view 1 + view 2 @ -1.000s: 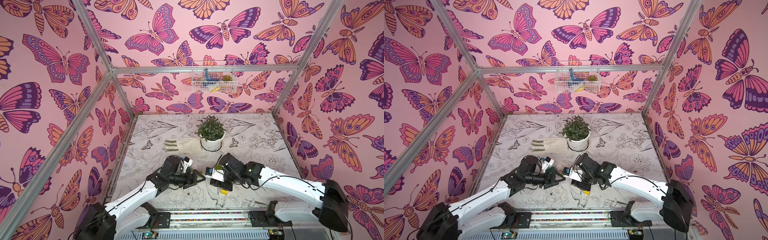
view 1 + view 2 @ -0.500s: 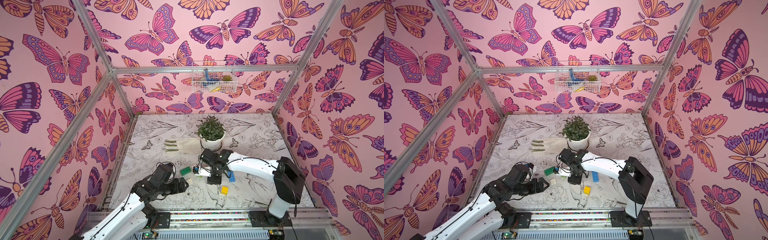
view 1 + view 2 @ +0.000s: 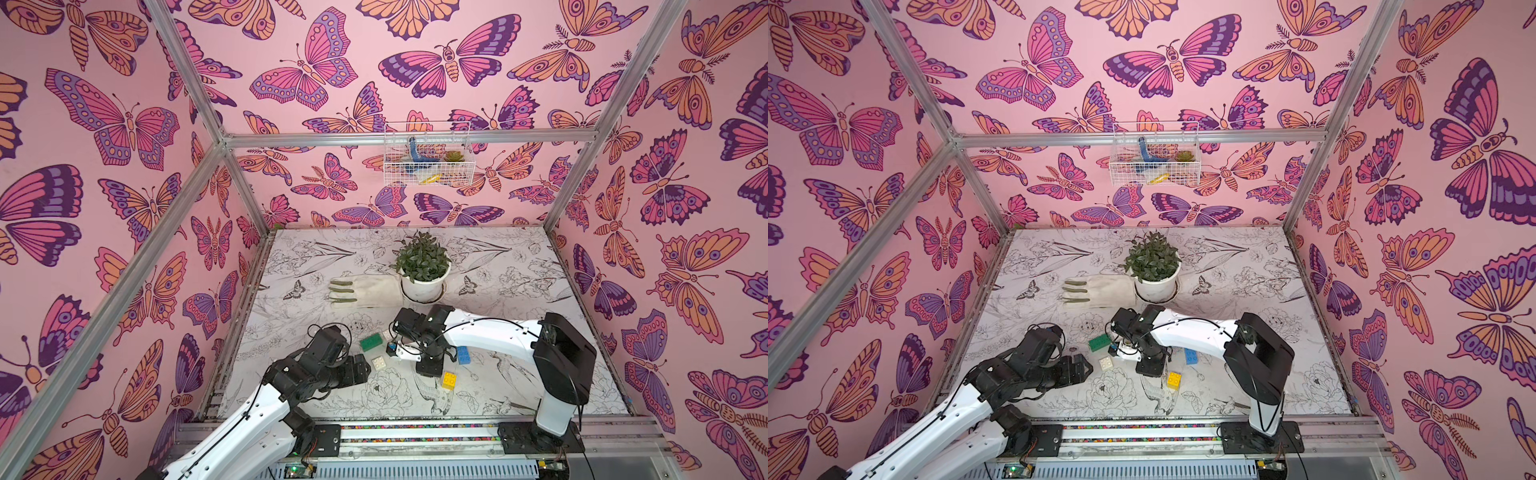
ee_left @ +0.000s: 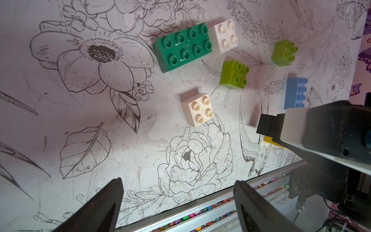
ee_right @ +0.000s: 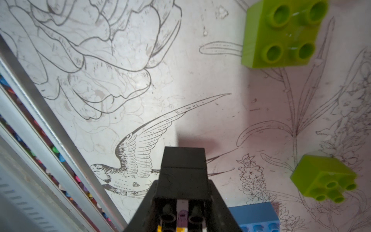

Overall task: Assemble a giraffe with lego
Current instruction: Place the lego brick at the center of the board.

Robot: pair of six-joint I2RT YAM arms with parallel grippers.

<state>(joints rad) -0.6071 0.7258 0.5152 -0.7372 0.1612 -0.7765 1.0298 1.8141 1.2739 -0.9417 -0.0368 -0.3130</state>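
While left claw (image 4: 177, 182) gapes wide | right claw (image 5: 183, 190) clamps black brick (image 5: 183, 160)

the table (image 3: 519, 291) is covered by a white sheet printed with black line drawings of flowers, leaves and birds. far in the middle stands a potted plant (image 3: 424, 284) in a white pot, with a pale glove (image 3: 365, 291) lying flat just left of it, fingers pointing left. nearer, about the middle, a long dark green brick (image 3: 371, 342) lies studs up, with a white brick (image 4: 225, 36) against its end. a second white brick (image 3: 378, 363) sits apart, nearer. two lime bricks (image 4: 233, 74) (image 4: 284, 53) lie between the green brick and a blue brick (image 3: 463, 355) on the right. a yellow brick (image 3: 449, 380) lies nearer than the blue.
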